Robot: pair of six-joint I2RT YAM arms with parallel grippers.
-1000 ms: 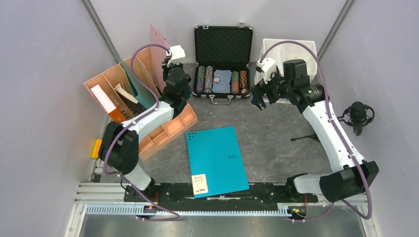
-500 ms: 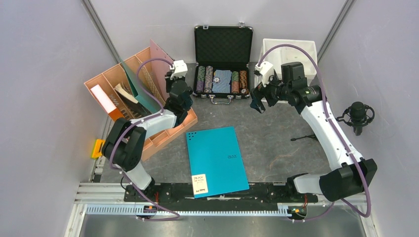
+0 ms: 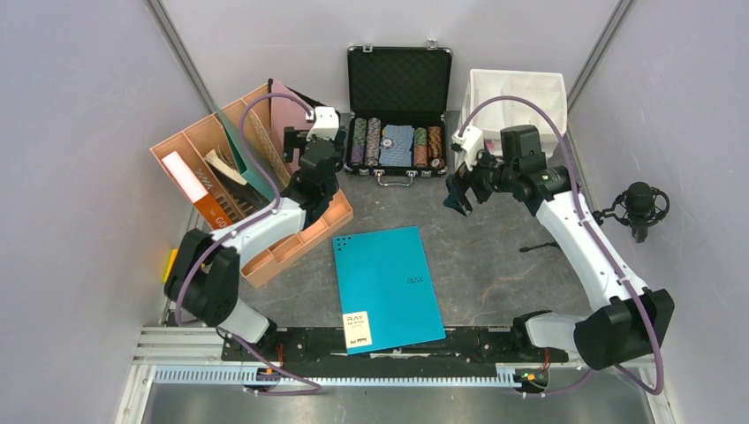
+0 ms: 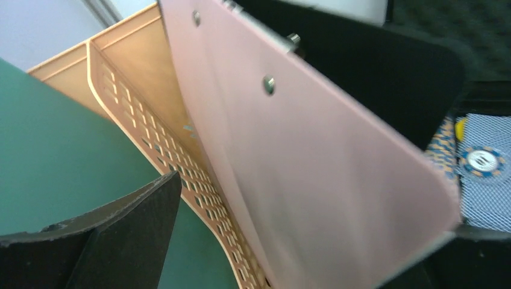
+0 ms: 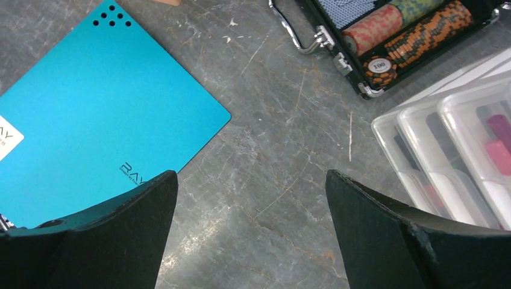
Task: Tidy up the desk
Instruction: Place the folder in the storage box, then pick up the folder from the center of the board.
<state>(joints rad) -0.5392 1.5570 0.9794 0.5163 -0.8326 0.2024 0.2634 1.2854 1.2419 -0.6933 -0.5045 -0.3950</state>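
Observation:
The desk (image 3: 495, 256) is a dark grey mottled top. A pink clipboard (image 3: 283, 106) leans in the rightmost slot of the orange file organizer (image 3: 208, 141) at the back left. My left gripper (image 3: 305, 146) hangs open right beside it. In the left wrist view the clipboard (image 4: 313, 156) crosses between the jaws of the left gripper (image 4: 313, 205), clear of the left finger (image 4: 108, 235); the other finger is hidden behind it. My right gripper (image 3: 459, 190) is open over bare desk (image 5: 277, 138), right gripper (image 5: 250, 177) holding nothing.
A teal folder (image 3: 387, 287) lies flat near the front middle. An open black case of poker chips (image 3: 397, 115) stands at the back. A white bin (image 3: 517, 93) of clear boxes (image 5: 452, 150) is back right, with a microphone (image 3: 638, 208) by the right wall. A green folder (image 4: 54, 150) stands in the organizer.
My left gripper has opened and let go of the pink clipboard, which has dropped lower into the organizer slot. The right gripper has drifted slightly nearer and left, still open.

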